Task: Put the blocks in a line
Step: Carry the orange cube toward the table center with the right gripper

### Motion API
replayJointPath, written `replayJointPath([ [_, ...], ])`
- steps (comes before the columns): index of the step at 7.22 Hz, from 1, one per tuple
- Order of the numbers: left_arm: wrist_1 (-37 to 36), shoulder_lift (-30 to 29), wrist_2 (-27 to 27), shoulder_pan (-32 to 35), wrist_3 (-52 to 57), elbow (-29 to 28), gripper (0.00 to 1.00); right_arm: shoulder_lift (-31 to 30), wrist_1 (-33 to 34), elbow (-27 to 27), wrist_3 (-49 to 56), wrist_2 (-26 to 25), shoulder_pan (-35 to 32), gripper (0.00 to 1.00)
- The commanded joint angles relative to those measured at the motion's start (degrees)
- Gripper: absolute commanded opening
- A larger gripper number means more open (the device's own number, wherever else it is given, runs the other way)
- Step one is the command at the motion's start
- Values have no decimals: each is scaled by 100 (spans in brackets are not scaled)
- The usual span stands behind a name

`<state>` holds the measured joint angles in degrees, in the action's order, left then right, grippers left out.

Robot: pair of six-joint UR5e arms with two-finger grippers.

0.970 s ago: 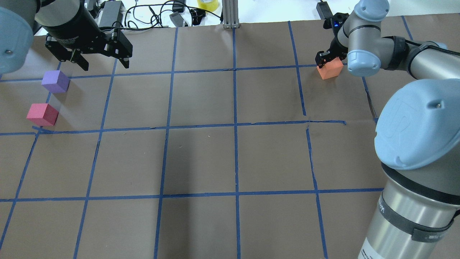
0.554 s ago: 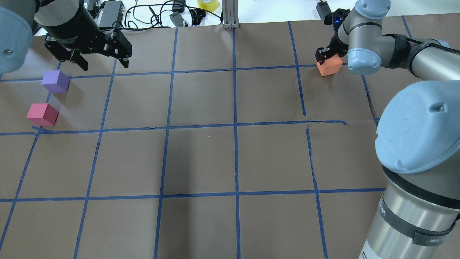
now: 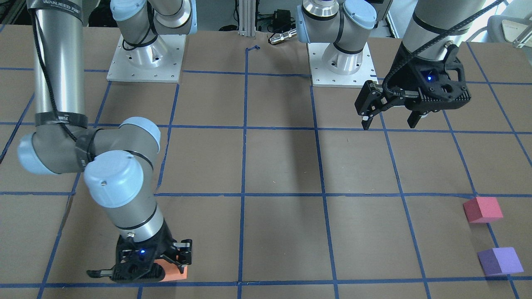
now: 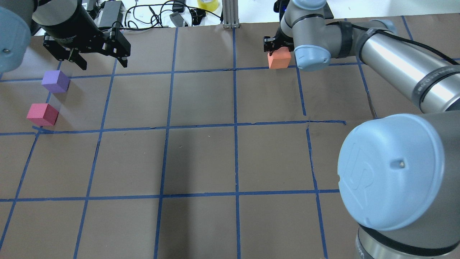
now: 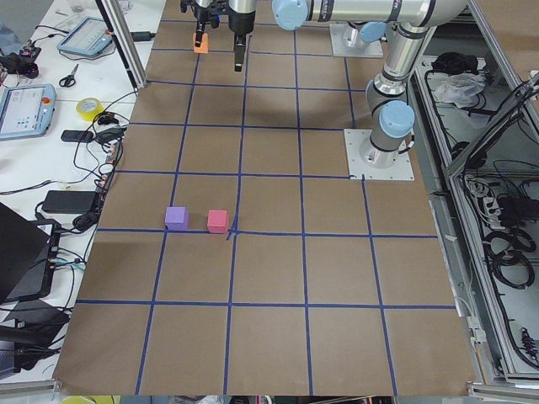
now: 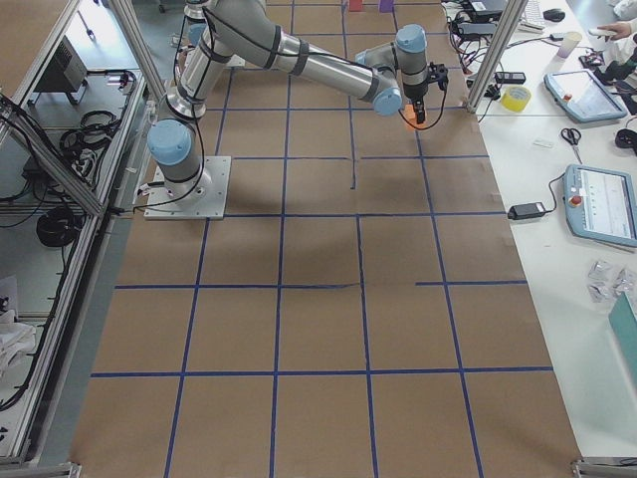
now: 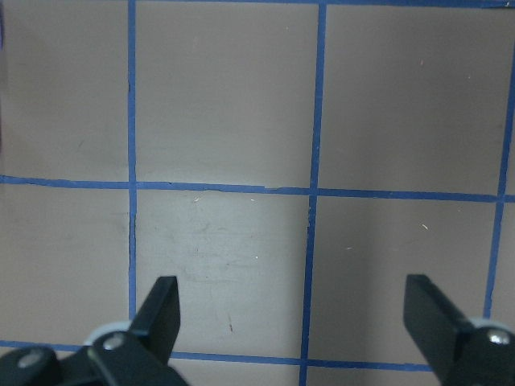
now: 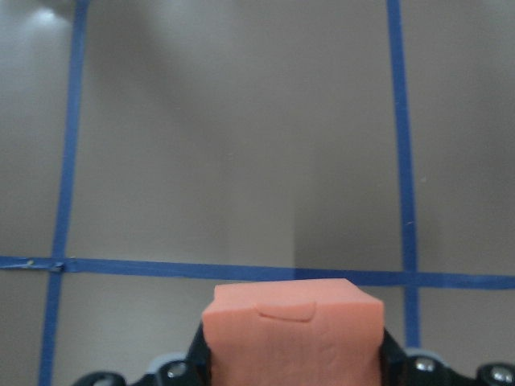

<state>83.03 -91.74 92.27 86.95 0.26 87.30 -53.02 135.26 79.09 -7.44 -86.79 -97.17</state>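
Note:
My right gripper (image 4: pixel 277 54) is shut on the orange block (image 4: pixel 279 60), at the far side of the table right of centre. The block fills the bottom of the right wrist view (image 8: pixel 291 331) and also shows in the front view (image 3: pixel 176 273). The purple block (image 4: pixel 55 81) and the reddish-pink block (image 4: pixel 42 114) sit side by side near the table's left edge, a small gap between them. They also show in the front view, purple (image 3: pixel 500 261) and pink (image 3: pixel 482 209). My left gripper (image 4: pixel 105 65) is open and empty, raised just beyond and right of the purple block.
Brown paper with a blue tape grid (image 4: pixel 235 126) covers the table. Cables, a power brick (image 4: pixel 111 14), a yellow tape roll (image 4: pixel 207 4) and an aluminium post (image 4: pixel 230 14) line the far edge. My right arm's elbow (image 4: pixel 395 172) fills the near right corner.
My right gripper has carried the orange block leftward along the far side, by more than half a grid square. The left gripper and the other two blocks have stayed put.

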Motion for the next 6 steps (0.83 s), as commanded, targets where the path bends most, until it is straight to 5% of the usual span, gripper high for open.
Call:
replayJointPath([
  [1, -6, -2, -7, -2, 9, 6, 100, 238, -9, -270, -1010, -4, -704, 0],
  [5, -15, -28, 11, 7, 202, 6, 100, 670, 44, -377, -1717, -74, -1305, 8],
  [6, -7, -28, 2, -2, 202, 6, 100, 705, 44, -368, -1699, -75, -1305, 32],
])
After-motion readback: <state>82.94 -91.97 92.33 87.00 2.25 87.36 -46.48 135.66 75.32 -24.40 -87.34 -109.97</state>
